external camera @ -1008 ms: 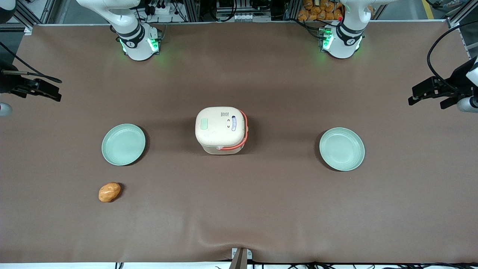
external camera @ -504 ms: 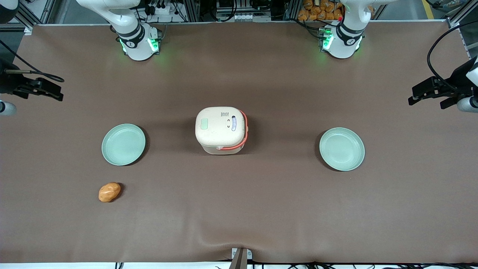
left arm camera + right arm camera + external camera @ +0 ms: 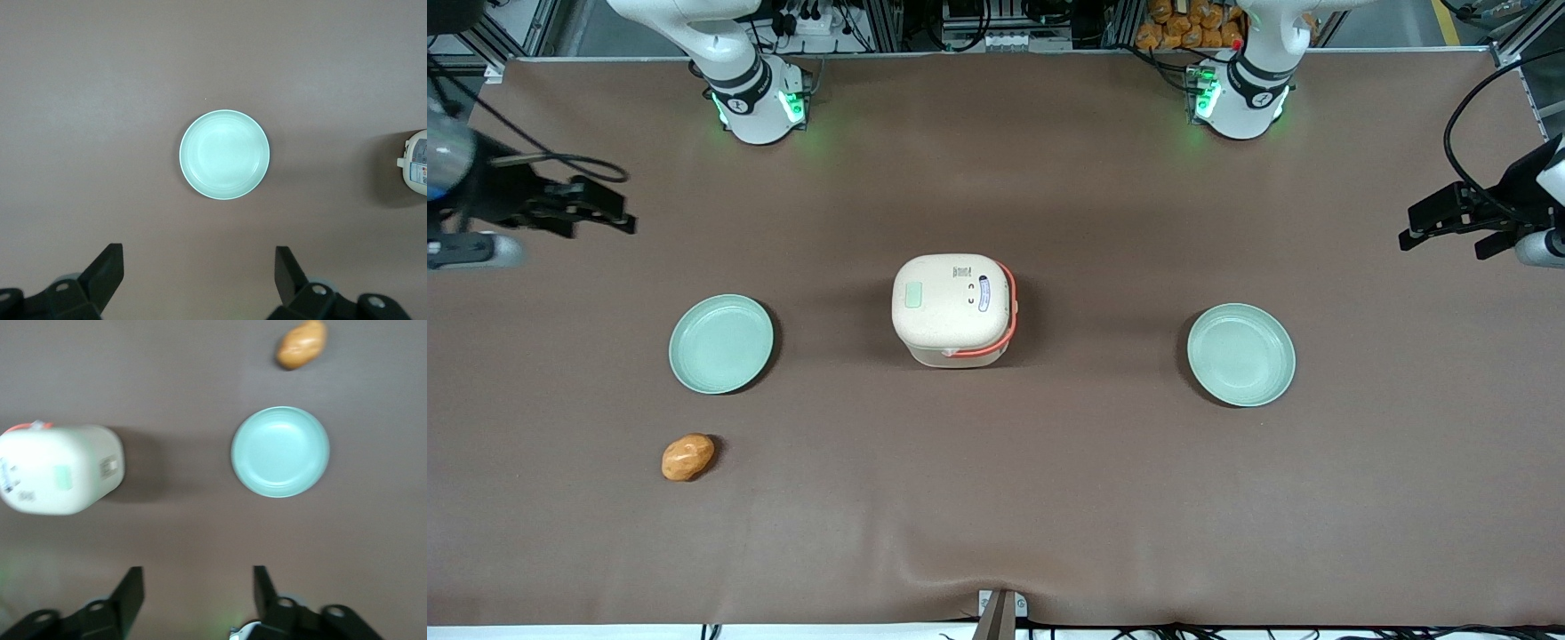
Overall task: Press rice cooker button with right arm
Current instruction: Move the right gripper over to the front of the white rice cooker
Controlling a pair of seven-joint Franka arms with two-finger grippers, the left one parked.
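Glossy rice cooker (image 3: pixel 953 308) (plastic-looking), matt tablecloth (image 3: pixel 1049 498).

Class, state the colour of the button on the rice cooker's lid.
Pale green, on the cream rice cooker; the button shows best in the front view. The open pincer is far off.

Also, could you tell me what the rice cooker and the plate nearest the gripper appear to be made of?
Rice cooker: probably matte cream plastic, smooth moulded corners. Plate: glossy pale green, ceramic or melamine, unclear. Gripper, open, hovers toward the working arm's end.
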